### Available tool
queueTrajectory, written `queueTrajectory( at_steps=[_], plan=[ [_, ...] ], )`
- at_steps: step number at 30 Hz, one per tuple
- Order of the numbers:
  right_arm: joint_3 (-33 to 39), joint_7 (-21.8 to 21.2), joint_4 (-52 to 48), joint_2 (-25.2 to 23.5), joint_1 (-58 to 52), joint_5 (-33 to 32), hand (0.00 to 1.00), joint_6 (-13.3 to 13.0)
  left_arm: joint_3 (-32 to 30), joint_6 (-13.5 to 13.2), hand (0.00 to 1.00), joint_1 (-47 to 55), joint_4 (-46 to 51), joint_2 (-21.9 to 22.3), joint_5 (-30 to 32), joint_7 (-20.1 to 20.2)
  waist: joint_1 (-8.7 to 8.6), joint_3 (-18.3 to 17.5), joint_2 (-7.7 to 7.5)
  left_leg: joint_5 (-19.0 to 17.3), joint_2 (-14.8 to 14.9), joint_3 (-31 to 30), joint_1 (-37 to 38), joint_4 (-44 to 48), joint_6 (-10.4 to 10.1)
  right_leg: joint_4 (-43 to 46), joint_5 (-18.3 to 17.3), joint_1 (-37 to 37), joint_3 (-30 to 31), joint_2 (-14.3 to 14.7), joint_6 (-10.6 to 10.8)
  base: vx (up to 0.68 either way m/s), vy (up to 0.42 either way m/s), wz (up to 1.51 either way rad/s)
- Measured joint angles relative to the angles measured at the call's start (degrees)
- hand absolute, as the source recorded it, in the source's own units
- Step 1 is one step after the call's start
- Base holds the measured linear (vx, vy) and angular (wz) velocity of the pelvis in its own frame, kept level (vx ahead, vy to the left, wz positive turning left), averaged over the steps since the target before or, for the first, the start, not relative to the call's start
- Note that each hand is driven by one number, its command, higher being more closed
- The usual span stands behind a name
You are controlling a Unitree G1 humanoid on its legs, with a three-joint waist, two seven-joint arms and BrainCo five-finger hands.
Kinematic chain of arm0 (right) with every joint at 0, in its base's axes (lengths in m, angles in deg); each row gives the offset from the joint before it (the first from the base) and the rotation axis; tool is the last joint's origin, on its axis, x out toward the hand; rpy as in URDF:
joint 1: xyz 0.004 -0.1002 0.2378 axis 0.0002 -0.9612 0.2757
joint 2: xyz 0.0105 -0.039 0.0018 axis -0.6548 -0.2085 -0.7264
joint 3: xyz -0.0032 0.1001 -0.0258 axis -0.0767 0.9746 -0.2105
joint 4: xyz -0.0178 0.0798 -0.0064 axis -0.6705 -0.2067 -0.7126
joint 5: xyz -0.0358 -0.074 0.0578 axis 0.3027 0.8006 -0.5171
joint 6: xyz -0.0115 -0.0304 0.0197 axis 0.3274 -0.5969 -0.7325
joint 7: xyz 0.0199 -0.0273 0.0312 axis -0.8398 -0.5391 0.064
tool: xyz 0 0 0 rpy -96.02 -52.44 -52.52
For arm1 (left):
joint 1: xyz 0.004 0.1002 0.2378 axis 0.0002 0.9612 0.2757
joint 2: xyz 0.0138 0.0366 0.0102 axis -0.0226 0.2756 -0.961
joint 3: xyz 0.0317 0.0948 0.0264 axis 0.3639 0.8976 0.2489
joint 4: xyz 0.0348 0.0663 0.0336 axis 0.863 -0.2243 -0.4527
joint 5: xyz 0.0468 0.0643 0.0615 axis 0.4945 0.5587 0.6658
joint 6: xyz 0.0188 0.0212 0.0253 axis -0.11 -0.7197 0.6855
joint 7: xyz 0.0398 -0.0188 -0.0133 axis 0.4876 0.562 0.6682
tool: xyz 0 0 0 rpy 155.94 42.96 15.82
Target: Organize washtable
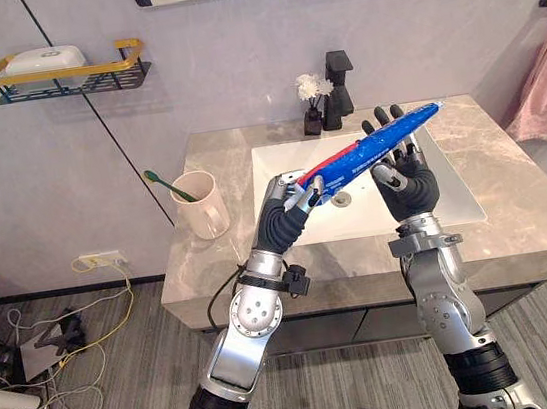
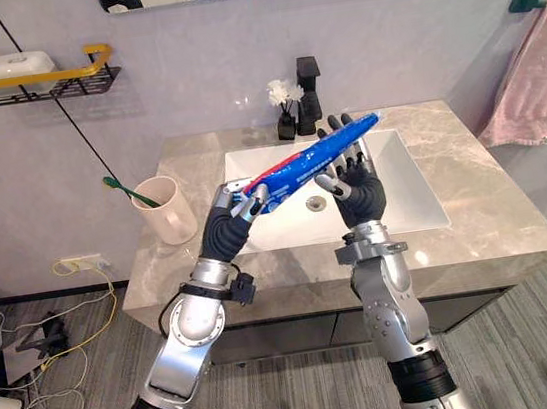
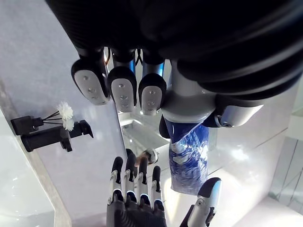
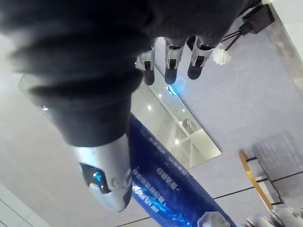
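Left hand (image 1: 295, 202) grips blue toothpaste tube (image 1: 377, 144) above sink (image 1: 455, 203); right hand (image 1: 402, 172) open, flat against tube; print unreadable.

Washroom brightly and evenly lit, soft light thrown from above. Faint shadow cast on wall (image 1: 234, 58) under shelf (image 1: 65, 73). Cabinet front (image 1: 370, 325) below counter (image 1: 515, 203) left in shade. Glare spots seen on white sink (image 3: 241, 153) (left wrist view) and in mirror (image 4: 189, 127). Sheen caught along blue tube (image 1: 377, 145).
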Motion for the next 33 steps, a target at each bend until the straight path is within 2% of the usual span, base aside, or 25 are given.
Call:
queueTrajectory(
  at_steps=[8, 14, 22, 23, 33],
  plan=[
    [-2.34, 0.01, 0.0, -0.57, 0.0, -0.05, 0.0, 0.0, 0.18, 0.0, 1.0, 0.0, -0.32, 0.02, -1.07, -0.45, 0.03, -0.05, -0.1, 0.78, 0.03, 0.01, 0.36, -1.06, -0.08, -0.01, 0.09, 0.01, -0.39, 0.04, -0.06, -0.01, -0.001, 0.02],
    [-2.89, 0.07, -0.01, -1.6, 0.04, -0.56, 0.0, -0.01, 1.85, 0.02, 1.0, 0.01, -1.51, 0.04, -1.43, -0.51, 0.2, -0.61, -1.0, 0.78, 0.02, 0.02, 0.35, -1.07, -0.08, -0.01, 0.1, 0.0, -0.38, 0.05, -0.06, 0.0, 0.0, 0.0],
    [-4.31, 0.84, -0.05, -1.58, 4.37, -0.57, 0.0, -0.01, 2.4, 0.02, 1.0, 0.03, -2.91, 1.25, -3.29, -0.58, 0.48, -0.71, -1.2, 0.79, 0.03, 0.07, 0.37, -1.03, -0.07, 0.0, 0.17, 0.01, -0.29, 0.05, -0.06, 0.0, 0.0, 0.0],
    [-4.44, 1.14, -0.05, -1.57, 4.53, -0.59, 1.0, 0.0, 2.5, 0.01, 1.0, 0.04, -3.31, 1.24, -3.29, -0.54, 0.55, -0.71, -1.2, 0.79, 0.03, 0.08, 0.37, -1.03, -0.07, 0.0, 0.16, 0.01, -0.28, 0.05, -0.06, 0.0, 0.0, 0.0],
    [-4.6, 1.28, -0.04, -1.39, 5.49, -0.54, 1.0, 0.42, 2.71, -0.27, 1.0, 1.53, -5.76, 2.44, -3.41, -0.45, 1.46, -0.69, -1.21, 0.79, 0.02, 0.05, 0.36, -1.09, -0.07, 0.0, 0.16, -0.03, -0.29, 0.04, -0.06, 0.0, 0.0, 0.0]
  ],
)
